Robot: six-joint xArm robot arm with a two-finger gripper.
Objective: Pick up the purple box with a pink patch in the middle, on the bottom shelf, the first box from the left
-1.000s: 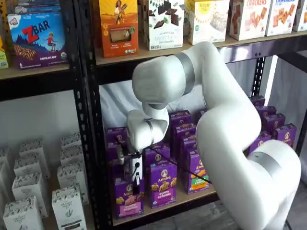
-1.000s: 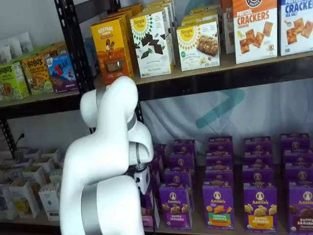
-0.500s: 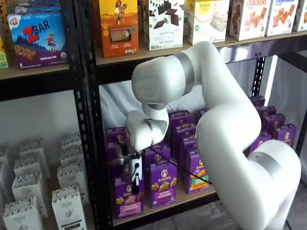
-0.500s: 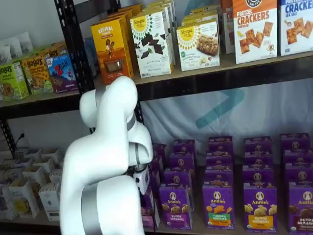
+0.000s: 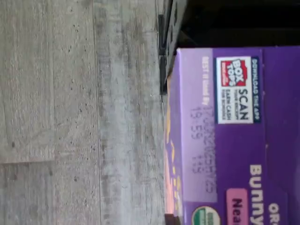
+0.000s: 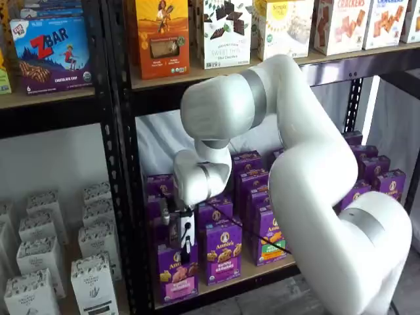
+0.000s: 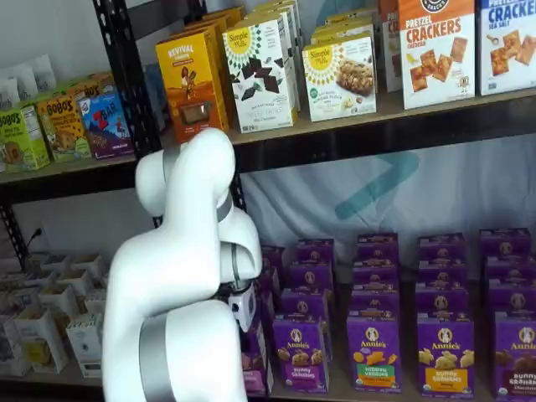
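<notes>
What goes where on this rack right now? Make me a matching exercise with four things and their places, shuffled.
Things:
1. purple box
2. ZBar box
3. orange box
4. tool

Places:
A. upper level, left of the black upright
B. at the top edge of the purple box
C. bottom shelf, front row, left end
D. upper level, next to the white box printed with chocolate pieces

Pairs: 1-C, 2-A, 3-D, 4-B
</notes>
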